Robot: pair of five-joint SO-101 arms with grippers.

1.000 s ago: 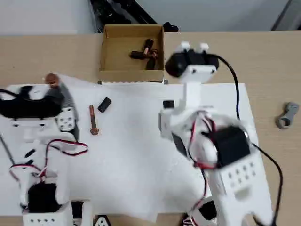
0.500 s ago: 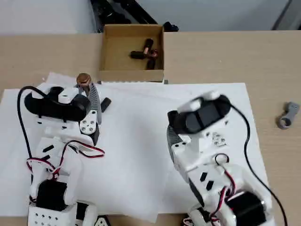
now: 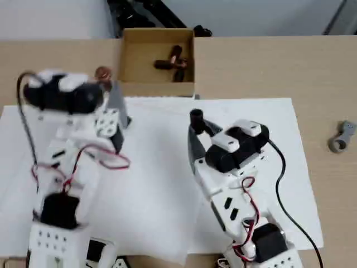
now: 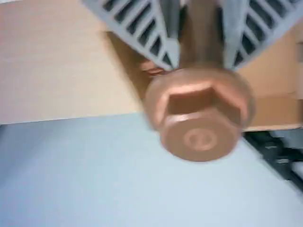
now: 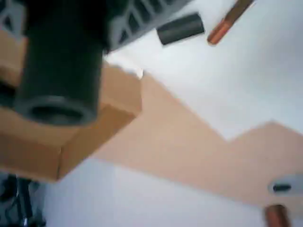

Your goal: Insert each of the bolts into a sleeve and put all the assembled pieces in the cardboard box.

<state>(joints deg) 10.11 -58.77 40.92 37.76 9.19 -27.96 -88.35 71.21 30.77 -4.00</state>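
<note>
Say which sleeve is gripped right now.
The black sleeve between the right arm's fingers; the other empty sleeve lies on its side on a white sheet.

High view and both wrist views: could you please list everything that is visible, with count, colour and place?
table: one, light wood, under everything.
sheets: at least two, white, overlapping, over the table's middle.
cardboard box: one, brown, beyond the sheets' far edge.
assembled pieces: at least two, copper and black, inside the box.
held bolt: one, copper, gripped near the box's front left corner.
loose bolt: one, copper, lying on a sheet.
held sleeve: one, black, gripped above the sheets.
loose sleeve: one, black, lying on a sheet near the loose bolt.
grey part: one, on bare table, right arm's side.
left gripper: grey fingers, shut on the held bolt.
right gripper: grey fingers, shut on the held sleeve.
</note>
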